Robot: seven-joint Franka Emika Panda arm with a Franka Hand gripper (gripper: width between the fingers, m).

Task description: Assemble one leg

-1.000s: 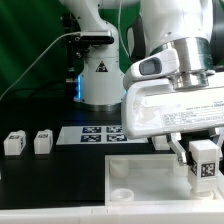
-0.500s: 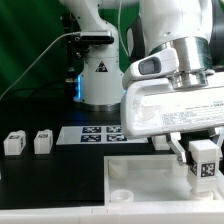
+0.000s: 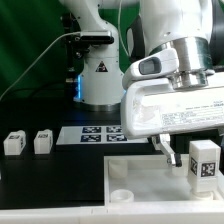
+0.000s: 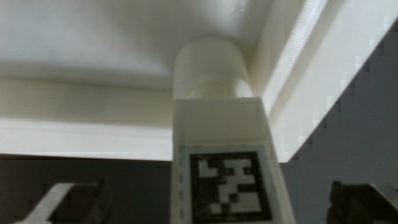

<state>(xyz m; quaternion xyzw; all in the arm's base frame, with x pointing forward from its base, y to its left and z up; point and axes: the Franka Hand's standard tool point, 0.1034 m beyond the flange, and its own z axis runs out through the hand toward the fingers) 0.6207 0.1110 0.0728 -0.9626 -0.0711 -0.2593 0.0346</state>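
A white leg [image 3: 204, 160] with a square tag stands upright over the large white tray [image 3: 140, 172], at its corner on the exterior view's right. My gripper [image 3: 198, 160] is open around the leg, with a dark finger [image 3: 165, 151] standing clear of it on the exterior view's left. In the wrist view the leg [image 4: 222, 140] runs between the fingers [image 4: 59, 203] with a gap on each side. Its round end meets the tray's inner corner [image 4: 107, 110]. The gripper [image 4: 217, 205] is not touching the leg.
Two more white legs [image 3: 14, 143] [image 3: 42, 142] lie on the black table at the exterior view's left. The marker board [image 3: 95, 133] lies behind the tray. The arm's white base [image 3: 100, 75] stands at the back, with a pale cable beside it.
The gripper's fingers have spread apart and let go of the leg. The finger on the exterior view's left moved away from it. The leg stays upright in place.
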